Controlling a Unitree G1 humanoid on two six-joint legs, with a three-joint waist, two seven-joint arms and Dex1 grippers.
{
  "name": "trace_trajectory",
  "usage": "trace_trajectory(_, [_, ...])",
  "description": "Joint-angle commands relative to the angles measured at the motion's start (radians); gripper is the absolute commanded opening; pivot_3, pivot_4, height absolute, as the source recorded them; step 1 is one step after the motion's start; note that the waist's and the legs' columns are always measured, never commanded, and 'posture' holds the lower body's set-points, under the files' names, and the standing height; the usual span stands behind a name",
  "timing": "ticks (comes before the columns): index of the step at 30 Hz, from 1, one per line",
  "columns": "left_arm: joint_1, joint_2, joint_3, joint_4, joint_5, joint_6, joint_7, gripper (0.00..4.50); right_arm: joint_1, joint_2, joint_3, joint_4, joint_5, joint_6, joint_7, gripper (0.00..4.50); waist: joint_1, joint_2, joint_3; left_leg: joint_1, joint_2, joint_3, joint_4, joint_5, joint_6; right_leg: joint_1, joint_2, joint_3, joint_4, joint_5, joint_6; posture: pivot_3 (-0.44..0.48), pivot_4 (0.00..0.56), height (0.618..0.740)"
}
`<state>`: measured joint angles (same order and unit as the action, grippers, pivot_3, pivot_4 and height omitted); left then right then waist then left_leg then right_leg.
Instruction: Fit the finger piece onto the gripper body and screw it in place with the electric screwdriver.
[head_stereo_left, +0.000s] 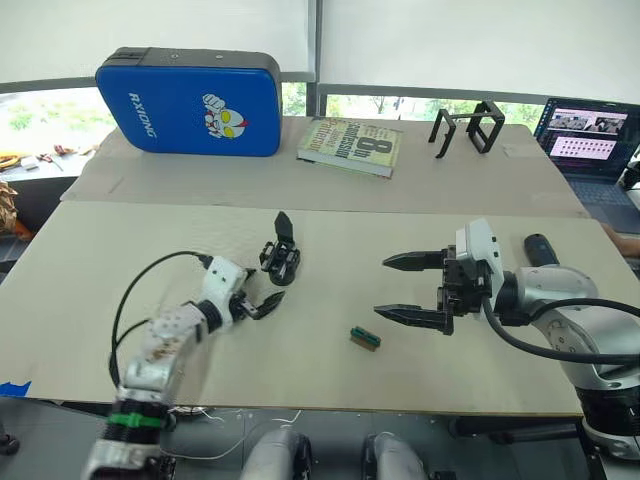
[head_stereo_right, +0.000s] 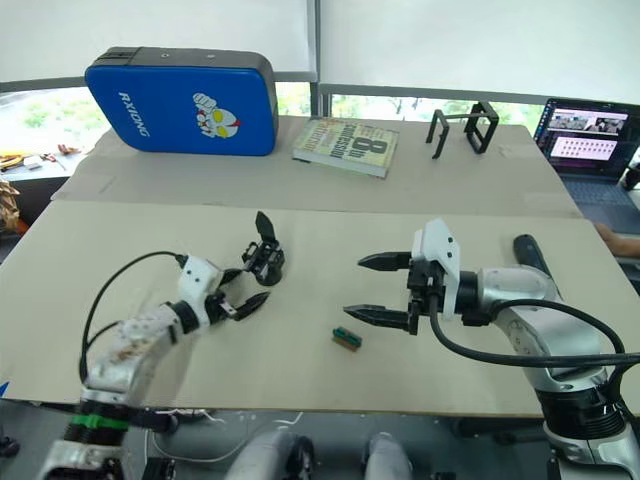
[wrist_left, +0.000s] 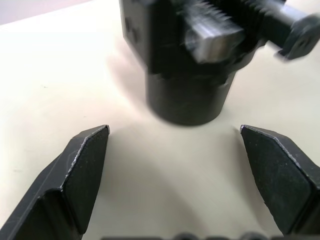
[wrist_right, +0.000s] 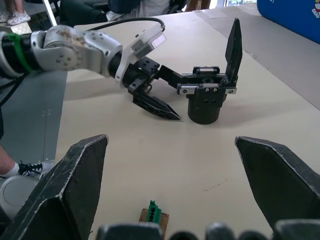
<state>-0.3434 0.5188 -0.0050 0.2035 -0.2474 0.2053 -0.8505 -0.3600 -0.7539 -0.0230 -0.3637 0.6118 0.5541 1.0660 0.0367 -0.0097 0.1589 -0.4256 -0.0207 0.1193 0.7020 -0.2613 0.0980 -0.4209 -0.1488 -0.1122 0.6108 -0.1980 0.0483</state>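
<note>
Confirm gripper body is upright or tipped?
Upright. The gripper body stands on its round base on the table, its pointed finger sticking up. The open left gripper flanks it.

Setting: beige work table before a window wall.
Pale table (head_stereo_left: 120, 250) in two sections, a seam running across; far section bears a blue hard case (head_stereo_left: 190, 102), a book (head_stereo_left: 350, 146) lying flat, a black wire-frame stand (head_stereo_left: 468, 128). Open laptop (head_stereo_left: 590, 135) at far right. White roller blinds (head_stereo_left: 150, 30) drawn low over windows (head_stereo_left: 380, 104), daylight and greenery beneath. Grey floor (wrist_right: 35, 125) beside the table.
</note>
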Motion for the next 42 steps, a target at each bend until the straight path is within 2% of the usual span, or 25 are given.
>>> trace_trajectory(1, [-0.077, 0.008, -0.017, 0.143, 0.001, -0.107, -0.119, 4.45, -0.012, -0.008, -0.032, -0.037, 0.019, -0.008, -0.005, 4.50, 0.001, 0.000, 0.000, 0.000, 0.000, 0.000, 0.000, 0.000, 0.000, 0.000, 0.000, -0.001, -0.001, 0.000, 0.000, 0.000, 0.150, 0.740])
trace_trajectory(6, [-0.210, -0.027, -0.020, 0.327, -0.007, -0.193, -0.238, 4.45, 0.008, -0.022, -0.047, -0.054, 0.024, -0.002, -0.007, 4.50, -0.001, 0.000, 0.000, 0.000, -0.001, 0.000, 0.000, 0.003, 0.006, 0.002, 0.000, -0.001, 0.000, 0.000, 0.000, 0.000, 0.150, 0.740])
trace_trajectory(14, [-0.343, -0.073, -0.041, 0.551, 0.067, -0.309, -0.271, 4.45, 0.031, -0.027, -0.062, -0.092, 0.034, 0.013, -0.027, 4.50, -0.013, 0.000, 0.000, -0.001, 0.000, 0.001, 0.000, 0.004, 0.007, 0.001, 0.000, -0.002, 0.000, 0.000, 0.000, 0.000, 0.150, 0.740])
trace_trajectory(17, [-0.354, -0.070, -0.032, 0.590, 0.068, -0.343, -0.302, 3.64, 0.046, -0.026, -0.067, -0.105, 0.036, 0.014, -0.040, 4.50, -0.021, 0.000, 0.000, -0.001, 0.000, 0.001, 0.000, 0.004, 0.007, 0.001, 0.000, -0.002, 0.000, 0.000, 0.000, 0.000, 0.150, 0.740])
trace_trajectory(20, [-0.360, -0.066, -0.022, 0.598, 0.063, -0.349, -0.319, 2.38, 0.067, -0.030, -0.074, -0.116, 0.041, 0.010, -0.047, 4.50, -0.022, 0.000, 0.000, -0.001, 0.000, 0.000, 0.000, 0.004, 0.007, 0.001, 0.000, -0.002, 0.000, 0.000, 0.000, 0.000, 0.150, 0.740])
trace_trajectory(24, [-0.346, -0.070, -0.023, 0.561, 0.059, -0.340, -0.326, 2.39, 0.080, -0.027, -0.081, -0.121, 0.040, 0.005, -0.059, 4.50, -0.023, 0.000, 0.000, -0.001, 0.000, 0.000, 0.000, 0.004, 0.007, 0.001, -0.001, -0.001, 0.000, 0.000, 0.000, 0.000, 0.150, 0.740])
trace_trajectory(29, [-0.277, -0.171, -0.030, 0.294, 0.027, -0.221, -0.185, 2.39, 0.102, -0.029, -0.137, -0.138, 0.055, 0.006, -0.094, 4.50, -0.015, -0.001, 0.000, -0.004, -0.001, -0.001, 0.001, 0.004, 0.007, 0.000, -0.002, -0.002, 0.000, 0.000, 0.000, 0.000, 0.150, 0.740])
trace_trajectory(33, [-0.260, -0.259, -0.083, 0.128, 0.078, -0.060, -0.031, 2.39, 0.134, -0.038, -0.174, -0.159, 0.053, 0.013, -0.120, 4.50, -0.001, -0.001, 0.001, -0.007, -0.001, -0.003, 0.005, 0.004, 0.008, 0.000, -0.002, -0.004, 0.000, 0.001, 0.002, 0.000, 0.150, 0.740])
trace_trajectory(37, [-0.287, -0.348, -0.131, 0.077, 0.141, 0.027, 0.122, 2.39, 0.159, -0.035, -0.174, -0.159, 0.034, 0.003, -0.144, 4.50, 0.000, -0.001, 0.001, -0.008, 0.000, -0.003, 0.007, 0.004, 0.008, 0.000, -0.001, -0.004, 0.001, 0.001, 0.002, 0.000, 0.150, 0.740])
trace_trajectory(42, [-0.330, -0.449, -0.180, 0.126, 0.206, 0.090, 0.270, 2.39, 0.169, -0.020, -0.160, -0.151, 0.006, -0.010, -0.182, 4.50, 0.002, -0.002, 0.001, -0.008, 0.000, -0.003, 0.007, 0.004, 0.009, 0.000, 0.000, -0.004, 0.001, 0.001, 0.002, 0.000, 0.150, 0.740])
